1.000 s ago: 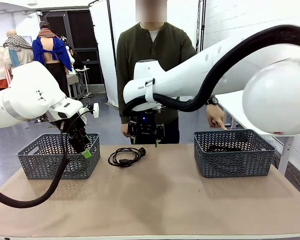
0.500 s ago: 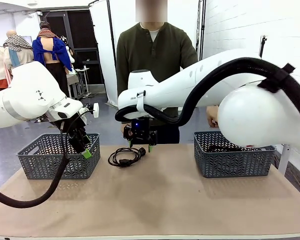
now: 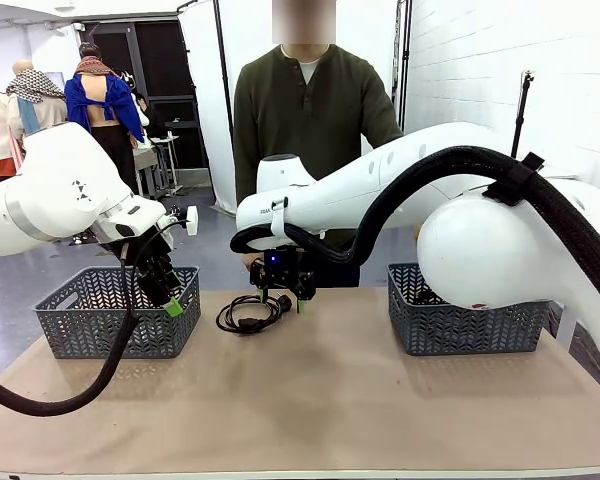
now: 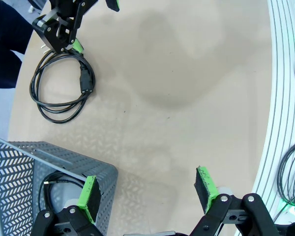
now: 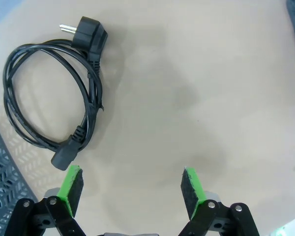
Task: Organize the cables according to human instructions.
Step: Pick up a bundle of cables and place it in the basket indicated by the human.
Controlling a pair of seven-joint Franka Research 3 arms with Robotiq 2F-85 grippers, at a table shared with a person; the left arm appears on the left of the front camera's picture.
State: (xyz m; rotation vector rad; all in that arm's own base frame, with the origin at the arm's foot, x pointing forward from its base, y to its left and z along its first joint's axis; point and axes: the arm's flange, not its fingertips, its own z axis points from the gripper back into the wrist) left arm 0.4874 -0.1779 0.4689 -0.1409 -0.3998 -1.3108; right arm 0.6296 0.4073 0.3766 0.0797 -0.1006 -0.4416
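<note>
One cable [image 3: 248,322] lies coiled on the brown table [image 3: 330,400], left of centre near the far edge. My right gripper [image 3: 285,291] hangs open just above the coil's right end. In the right wrist view the cable's round wall plug [image 5: 87,28] lies at the upper left, and the right gripper [image 5: 130,189] is empty. My left gripper [image 3: 166,296] is open and empty beside the left basket's near right corner. The left wrist view shows the left gripper [image 4: 146,191], the coiled cable [image 4: 86,81] and the right gripper [image 4: 71,24] over it.
A grey basket [image 3: 85,335] stands at the far left, and a black cord [image 4: 51,189] shows inside it. A second grey basket [image 3: 460,325] stands at the far right, partly behind my right arm. A person [image 3: 310,110] stands at the far side.
My right arm has swung left and down, bringing its gripper over the coiled cable. The person's hand at the right basket is now behind that arm. The left arm has not moved.
</note>
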